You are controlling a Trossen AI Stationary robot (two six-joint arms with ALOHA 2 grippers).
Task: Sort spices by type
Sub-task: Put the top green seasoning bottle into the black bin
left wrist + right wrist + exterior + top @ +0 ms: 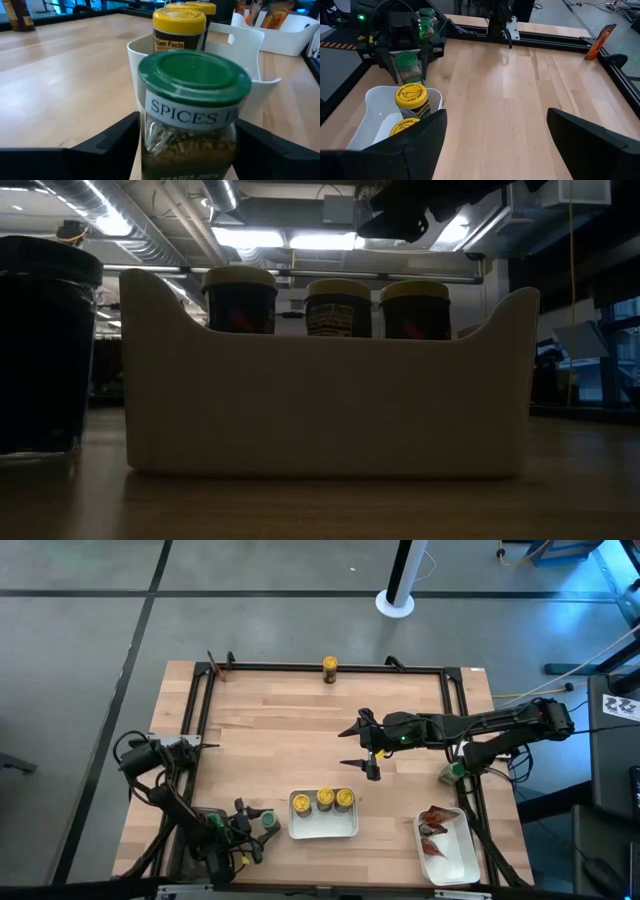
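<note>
A green-capped spice jar (190,115) stands upright on the wood just left of the white tray (323,828). My left gripper (189,132) is level around it, open, one finger close on each side (409,67). In the tray stand three yellow-capped jars (324,799). One more yellow-capped jar (329,666) stands at the far rail. Red-orange packets (436,825) lie in a second white tray (455,865) at the near right. Above the table's middle my right gripper (348,746) hovers open, holding nothing.
A black frame rail (330,668) runs round the tabletop. Behind my left gripper stand further green-capped jars (426,20). A red-orange packet (600,40) stands at the far left corner. Bare wood (280,740) lies between the trays and the far rail.
</note>
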